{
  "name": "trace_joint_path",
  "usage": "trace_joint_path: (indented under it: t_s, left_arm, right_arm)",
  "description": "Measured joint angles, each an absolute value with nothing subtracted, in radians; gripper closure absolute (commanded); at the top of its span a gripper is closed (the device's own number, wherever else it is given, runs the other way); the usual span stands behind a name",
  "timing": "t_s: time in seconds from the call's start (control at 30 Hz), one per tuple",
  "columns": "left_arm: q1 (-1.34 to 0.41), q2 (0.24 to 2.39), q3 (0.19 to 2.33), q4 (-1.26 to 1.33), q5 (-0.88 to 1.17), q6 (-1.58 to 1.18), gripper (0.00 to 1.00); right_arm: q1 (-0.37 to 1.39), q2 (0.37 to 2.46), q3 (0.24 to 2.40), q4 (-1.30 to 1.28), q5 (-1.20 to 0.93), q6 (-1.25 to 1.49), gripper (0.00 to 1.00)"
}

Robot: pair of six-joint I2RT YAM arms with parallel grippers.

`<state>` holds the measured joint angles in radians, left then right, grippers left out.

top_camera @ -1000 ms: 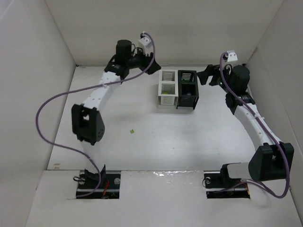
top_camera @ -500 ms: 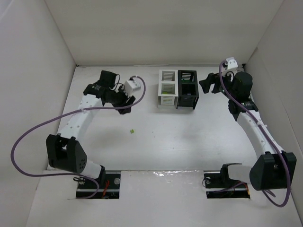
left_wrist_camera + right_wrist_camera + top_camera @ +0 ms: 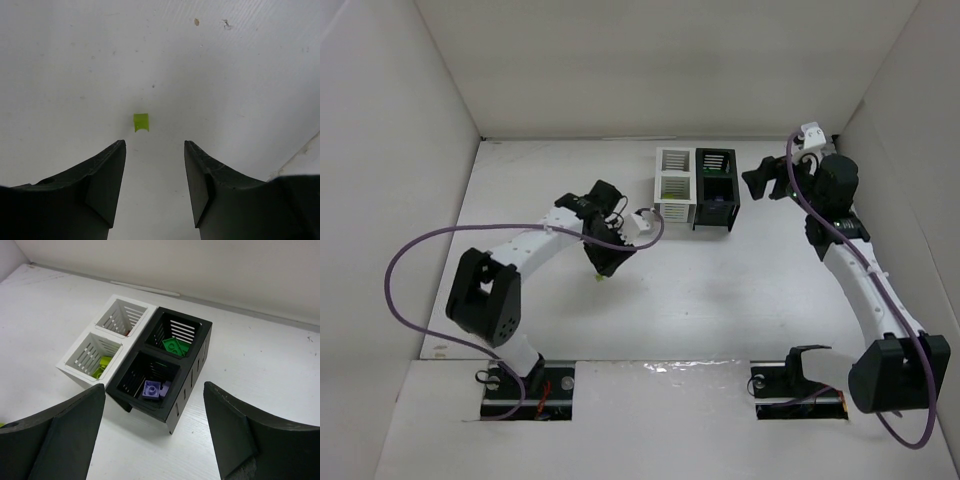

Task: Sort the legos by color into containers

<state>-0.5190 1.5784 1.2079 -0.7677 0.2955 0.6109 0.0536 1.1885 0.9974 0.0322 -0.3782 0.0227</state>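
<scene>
The left wrist view gives what the overhead view mostly hides: a single yellow-green lego point(image 3: 141, 122) lying flat on the white table point(image 3: 240, 60), just ahead of the left gripper point(image 3: 154, 150). Its jaws stand apart with nothing between them, and the brick sits nearer one finger than the other. From overhead, that gripper's own wrist covers the brick except for a sliver at its tip, well apart from the containers point(image 3: 672, 212), off their near left corner. The right wrist view looks down into the block as the overhead cannot: a green lego point(image 3: 173, 346) in one black bin, a lavender lego point(image 3: 151, 389) in the black bin beside it, yellow-green legos point(image 3: 102, 365) in a white bin, and in the other white bin something too shadowed to name. The right gripper point(image 3: 155, 387) hangs to the right of the containers, jaws spread wide and empty, touching nothing. A purple cable point(image 3: 405, 270) loops off the left arm, far left of the containers.
</scene>
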Motion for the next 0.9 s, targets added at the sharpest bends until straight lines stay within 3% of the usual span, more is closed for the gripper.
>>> trace_joint_path:
  t_s: [0.23, 0.53, 0.9]
  left_arm:
    - [-0.534, 1.709, 1.208, -0.77, 0.22, 0.553, 0.55]
    - [-0.533, 1.738, 1.208, -0.775, 0.206, 0.517, 0.61]
    - [-0.533, 1.761, 1.205, -0.754, 0.21, 0.516, 0.61]
  right_arm:
    - [0.054, 1.169, 0.986, 0.032, -0.378, 0.023, 0.16]
    - [0.059, 1.169, 0.981, 0.024, -0.378, 0.023, 0.16]
    - [0.06, 1.171, 0.981, 0.023, -0.379, 0.023, 0.16]
